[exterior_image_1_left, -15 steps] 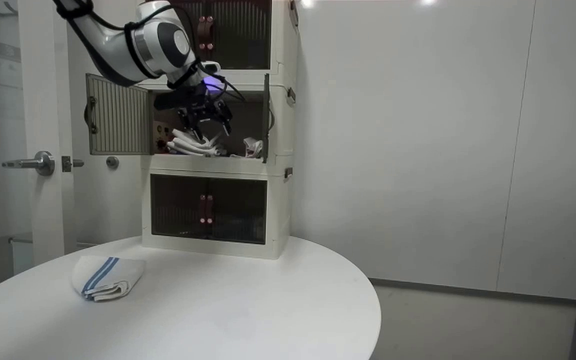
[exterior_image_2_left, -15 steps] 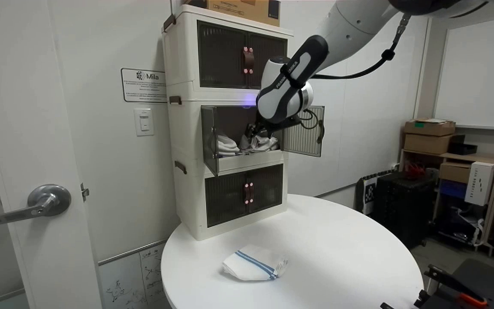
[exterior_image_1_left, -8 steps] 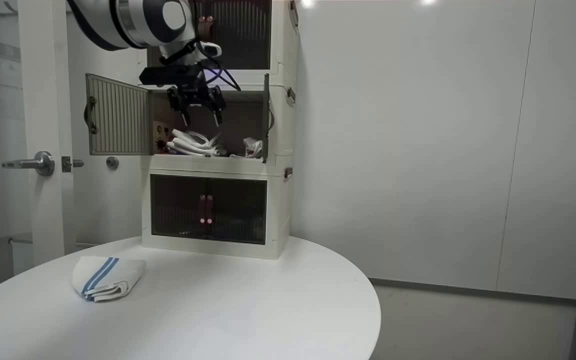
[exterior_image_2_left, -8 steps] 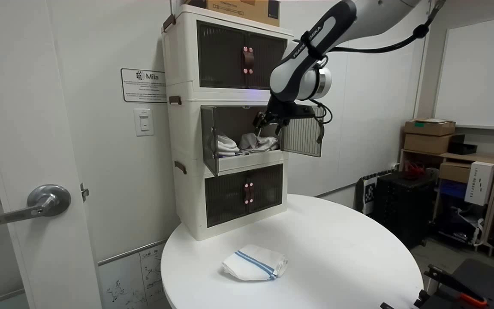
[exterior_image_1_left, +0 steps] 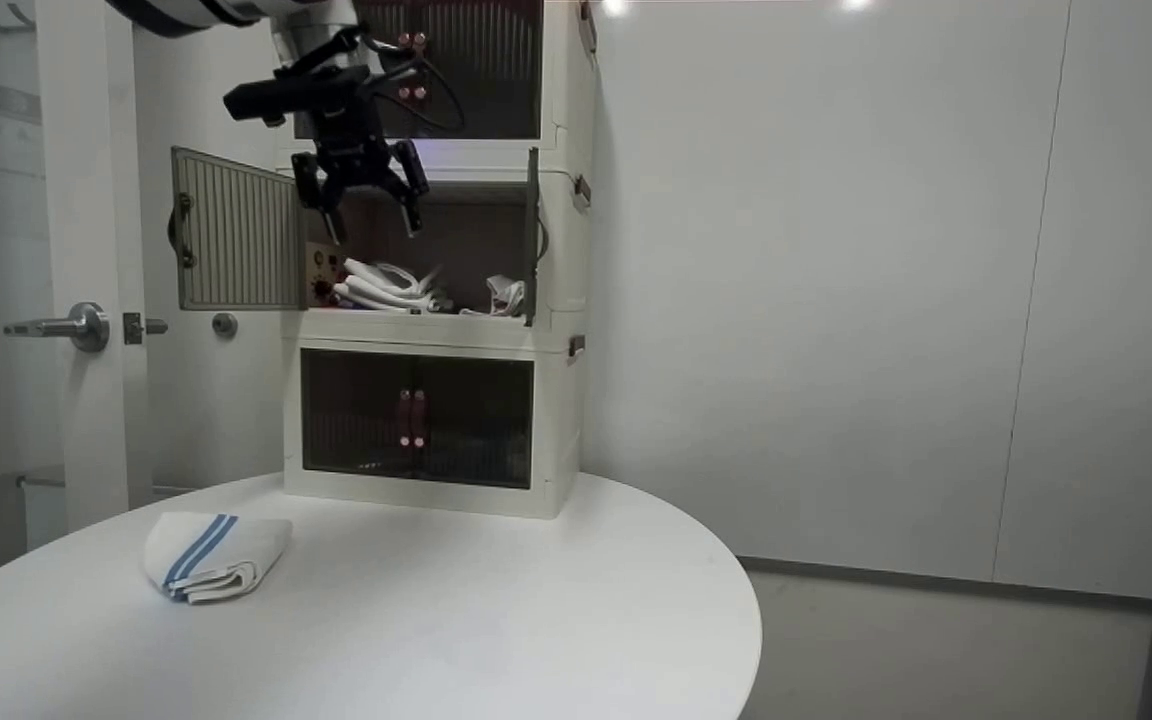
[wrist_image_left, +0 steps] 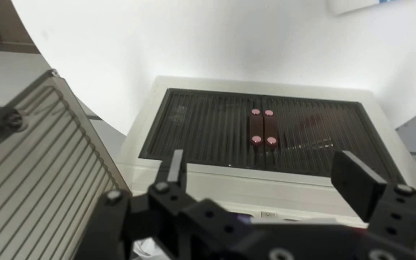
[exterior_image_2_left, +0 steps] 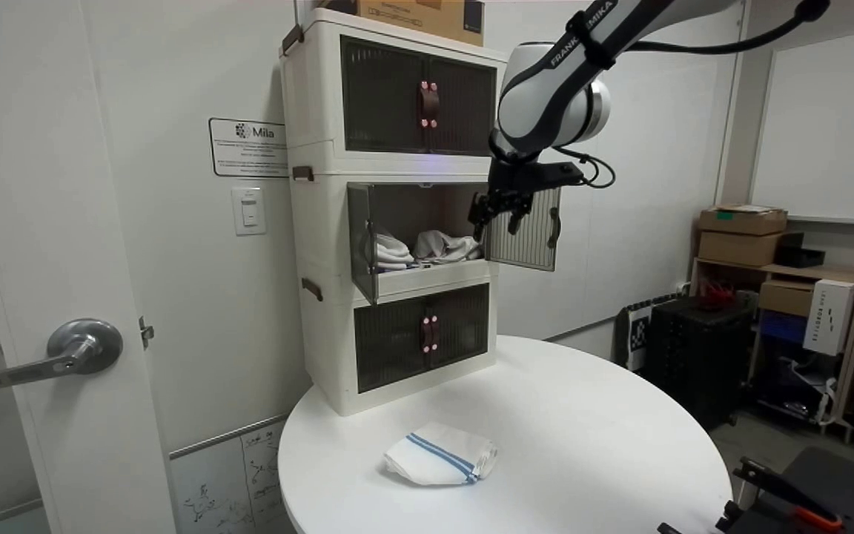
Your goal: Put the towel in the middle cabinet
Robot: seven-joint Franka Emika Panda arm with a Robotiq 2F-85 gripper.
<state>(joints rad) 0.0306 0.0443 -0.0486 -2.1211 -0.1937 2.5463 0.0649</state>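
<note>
The placing looks finished, as far as I can judge. The jaws stand wide apart with nothing between them, over the upper left of the opening of the middle cabinet (exterior_image_1_left: 484, 228) in an exterior view and seemingly just outside it. The towel is most likely the heap of white cloth (exterior_image_1_left: 376, 290) lying inside, left of the frame's centre; its markings cannot be made out, and a crumpled cloth (exterior_image_1_left: 507, 296) lies to its right, so I cannot be certain which is the towel. Both doors (exterior_image_1_left: 241, 235) are swung out. The striped cloth (exterior_image_1_left: 218, 557) on the tabletop (exterior_image_1_left: 536, 600), lower left of the frame, looks like no part of this job.

The next move, I would say, calls for a clean retreat up and away from the opening, keeping the jaws off both doors; closing the doors is not asked for.
</note>
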